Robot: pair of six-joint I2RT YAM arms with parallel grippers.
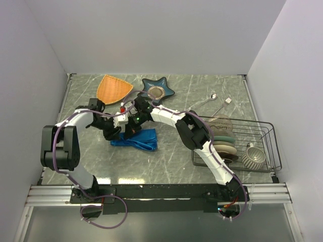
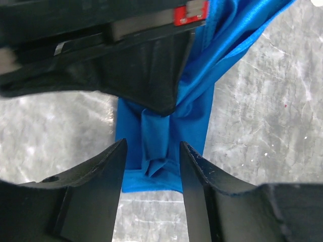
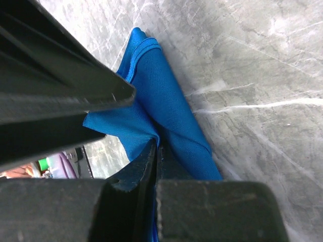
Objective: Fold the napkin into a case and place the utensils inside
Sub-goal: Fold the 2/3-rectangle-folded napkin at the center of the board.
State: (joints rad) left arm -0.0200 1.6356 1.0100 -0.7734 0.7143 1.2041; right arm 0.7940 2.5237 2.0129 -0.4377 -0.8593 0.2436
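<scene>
Under both my pincers runs the grey marbled counter (image 1: 202, 96). Between and beneath them lies the napkin (image 1: 144, 140), bunched up and not yet folded flat. It looks light, soft and slippery, so I judge it will slump and slide unless taken by a hemmed edge or corner. My right pincer (image 3: 157, 151) is clenched on a fold of it. My left pincer (image 2: 151, 154) stands released, fingers astride a raised pleat. Well beyond my right pincer lie the spoon (image 1: 204, 101) and fork (image 1: 220, 107). Above my left pincer, a red tag (image 2: 191, 12) is too blurred to read.
</scene>
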